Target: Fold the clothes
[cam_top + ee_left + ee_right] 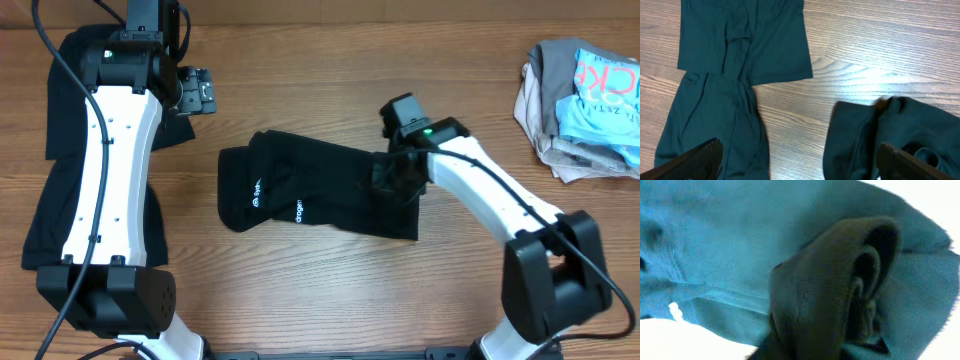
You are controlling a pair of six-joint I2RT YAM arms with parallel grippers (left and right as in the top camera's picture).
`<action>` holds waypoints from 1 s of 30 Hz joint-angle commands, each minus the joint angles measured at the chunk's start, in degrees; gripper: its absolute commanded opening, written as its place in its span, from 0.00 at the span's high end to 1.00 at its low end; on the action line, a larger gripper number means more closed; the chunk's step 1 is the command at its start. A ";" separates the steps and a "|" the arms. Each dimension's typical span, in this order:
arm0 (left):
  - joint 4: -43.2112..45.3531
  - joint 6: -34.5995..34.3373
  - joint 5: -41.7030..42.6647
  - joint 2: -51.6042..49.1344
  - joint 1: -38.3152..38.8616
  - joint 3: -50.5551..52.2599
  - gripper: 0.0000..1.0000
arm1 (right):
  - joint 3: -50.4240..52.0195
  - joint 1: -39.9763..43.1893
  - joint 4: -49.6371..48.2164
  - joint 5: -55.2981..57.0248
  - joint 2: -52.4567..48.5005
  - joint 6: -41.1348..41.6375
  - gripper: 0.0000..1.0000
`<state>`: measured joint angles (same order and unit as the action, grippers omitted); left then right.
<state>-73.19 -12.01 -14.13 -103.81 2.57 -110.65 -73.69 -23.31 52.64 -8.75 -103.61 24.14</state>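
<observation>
**A:** The right gripper is down on the right end of the black garment. Has it got hold of it?

**B:** I can't tell. From its own camera all you get is cloth bunched into a thick fold right up against the lens, and the fingers are hidden. From above it's dark on dark.

**A:** And the left gripper?

**B:** That one is spread wide. Its two fingers sit far apart at the bottom corners of its view with nothing between them. It hangs over the table near the top left.

**A:** Where's the garment lying?

**B:** It's mid-table, rumpled and lengthwise left to right, with small white lettering near its left end. More dark clothes lie flat under the left arm, apart from it. A heap of light clothes sits at the far right edge.
</observation>
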 commanded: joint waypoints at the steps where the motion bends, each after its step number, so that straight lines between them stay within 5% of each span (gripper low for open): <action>1: 0.31 0.22 0.24 0.96 -0.09 -0.59 0.00 | -0.92 -1.77 -1.46 -0.44 -0.02 0.50 0.38; 3: 0.33 0.22 0.22 0.96 -0.09 -0.59 0.00 | -1.49 -2.14 -1.68 -1.66 -0.02 -0.35 0.28; 6: 0.61 0.22 0.24 0.94 -0.09 -0.50 0.00 | -3.50 -2.12 -0.72 -5.51 0.09 -2.10 0.27; 15: 0.59 0.22 0.66 0.94 -0.09 -0.44 0.00 | -11.67 -2.08 7.98 -1.62 1.51 -3.56 0.39; 18: 0.57 0.28 1.11 0.90 -0.09 -0.42 0.00 | -11.04 -2.08 8.81 0.33 1.25 -3.56 0.51; 22: -0.59 3.69 7.17 -0.02 -0.09 -0.20 0.00 | -9.92 -2.08 8.76 0.37 1.20 -3.58 0.55; 30: -0.09 16.92 27.36 -3.17 -1.99 8.63 0.00 | -9.94 -1.11 8.37 0.79 1.20 -5.14 0.26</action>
<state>-73.95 -3.55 1.61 -104.49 1.74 -106.06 -83.94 -25.26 61.25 -8.93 -103.55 20.51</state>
